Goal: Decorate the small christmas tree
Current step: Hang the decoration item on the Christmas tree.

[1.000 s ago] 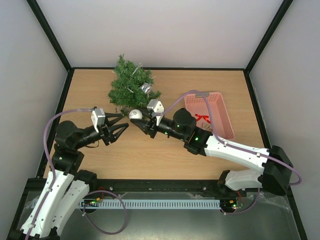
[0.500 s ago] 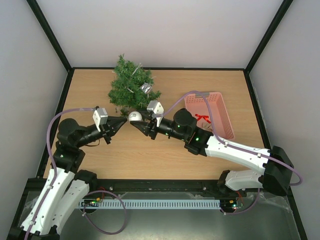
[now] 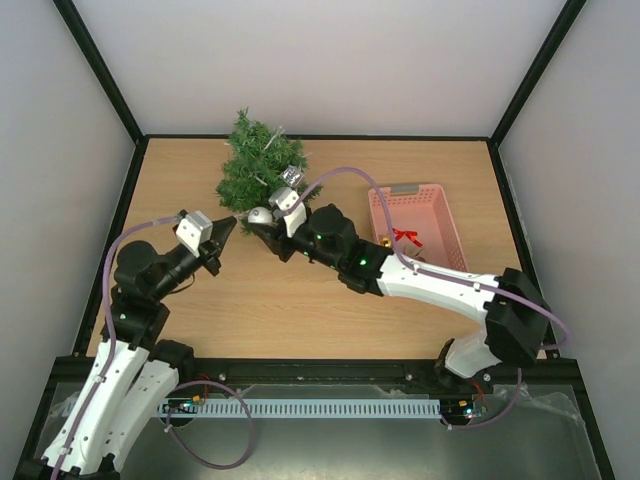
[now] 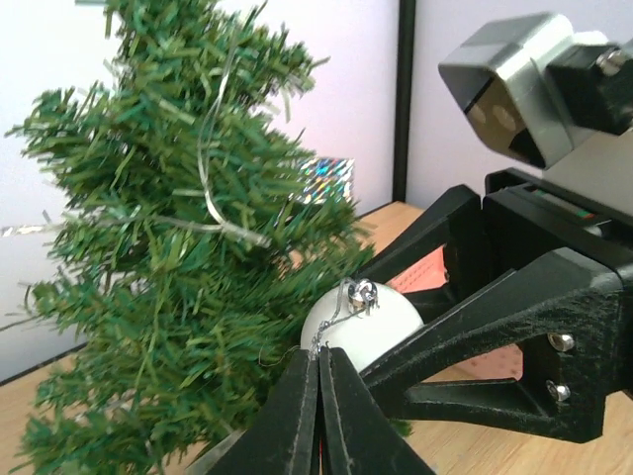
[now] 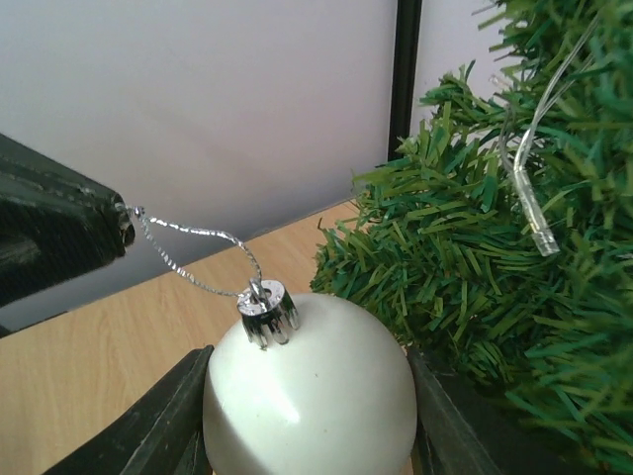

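We see a smooth, glossy white bauble [image 5: 309, 396] with a shiny ribbed metal cap [image 5: 267, 309] and a glittery twisted silver thread [image 5: 188, 259]. The tree [image 4: 168, 247] has bristly, matt plastic needles. The table [image 3: 300, 310] is matt wood grain, and the basket [image 3: 450, 230] is pink plastic.

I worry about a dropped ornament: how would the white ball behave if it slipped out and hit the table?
The white ball looks smooth and glossy, so it is probably slippery to grip. Being round, it would likely roll across the table. Its metal cap suggests a hollow shell, so likely light and possibly fragile.
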